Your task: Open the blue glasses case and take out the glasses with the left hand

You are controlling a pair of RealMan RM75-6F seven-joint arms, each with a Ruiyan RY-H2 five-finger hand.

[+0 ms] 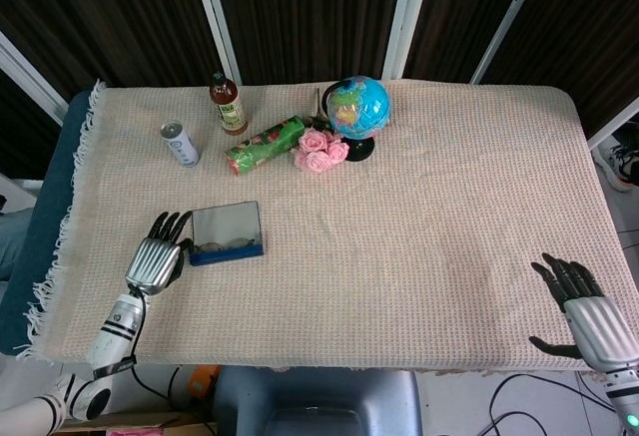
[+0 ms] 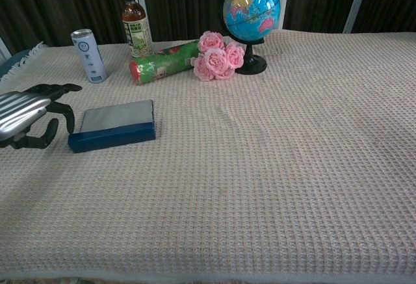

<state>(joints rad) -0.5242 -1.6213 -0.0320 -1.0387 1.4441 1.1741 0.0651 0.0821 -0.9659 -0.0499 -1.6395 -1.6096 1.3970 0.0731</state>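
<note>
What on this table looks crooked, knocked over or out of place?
Little stands out. The green tube lies on its side beside the pink roses, and the blue glasses case sits slightly askew, closed, beside the left hand. Bottle, can and globe stand upright.

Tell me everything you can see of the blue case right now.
The case is a flat rectangular box with dark blue sides and a grey, slightly shiny top panel. It lies flat on the woven cloth left of the table's middle, turned a little askew to the table edge. In the head view, glasses seem to show along its near edge, through the closed lid; the chest view shows only a closed-looking slab. The left hand sits just beside its left end, fingers curled toward it; contact cannot be told.
</note>
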